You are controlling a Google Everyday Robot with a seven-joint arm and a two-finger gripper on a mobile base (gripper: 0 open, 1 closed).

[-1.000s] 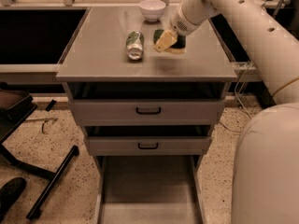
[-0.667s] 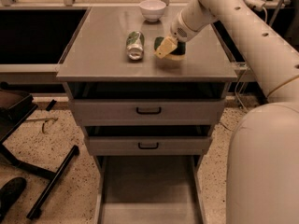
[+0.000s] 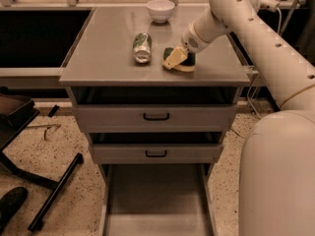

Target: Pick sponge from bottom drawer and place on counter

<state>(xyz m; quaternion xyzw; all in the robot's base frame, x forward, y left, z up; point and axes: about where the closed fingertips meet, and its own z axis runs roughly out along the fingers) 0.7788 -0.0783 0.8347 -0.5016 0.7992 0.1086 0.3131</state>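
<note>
My gripper (image 3: 177,62) is down at the counter (image 3: 103,53), right of centre, with its pale yellow pads (image 3: 173,58) low over the surface. It is shut on the small dark green sponge (image 3: 189,59), which shows as dark patches between and beside the pads. The sponge sits at or just above the counter top; I cannot tell if it touches. The bottom drawer (image 3: 157,205) is pulled open below, and its flat grey floor is bare.
A green-and-silver can (image 3: 142,46) lies on its side just left of the gripper. A white bowl (image 3: 161,9) stands at the counter's back. The two upper drawers (image 3: 156,116) are closed. A black chair base (image 3: 44,191) lies on the floor at left.
My gripper has moved down with the sponge in it, ending low on the counter beside the can.
</note>
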